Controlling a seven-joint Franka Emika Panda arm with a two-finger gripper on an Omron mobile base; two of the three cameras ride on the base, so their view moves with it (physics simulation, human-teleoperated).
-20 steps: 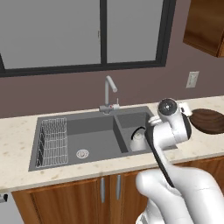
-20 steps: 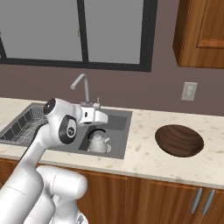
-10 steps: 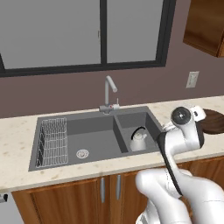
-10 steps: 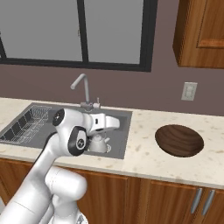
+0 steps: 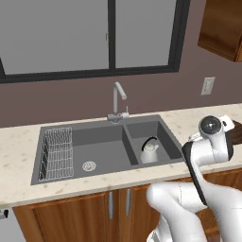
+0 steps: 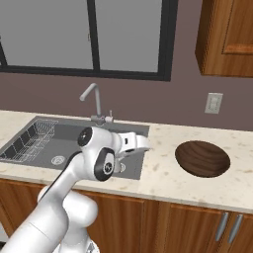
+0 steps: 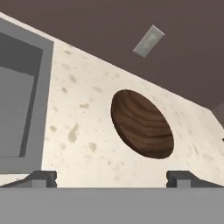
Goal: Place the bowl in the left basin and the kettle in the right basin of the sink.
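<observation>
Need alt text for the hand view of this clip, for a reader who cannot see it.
A wide, round dark-brown wooden bowl lies on a speckled beige stone counter, ahead of the gripper, whose two dark fingertips stand wide apart and empty. A dark-grey sink edge shows at left, and a wall outlet on the brown wall beyond.

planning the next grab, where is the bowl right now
The bowl sits on the counter to the right of the sink, below the wall outlet; in the hand view it lies ahead of the gripper.
</observation>
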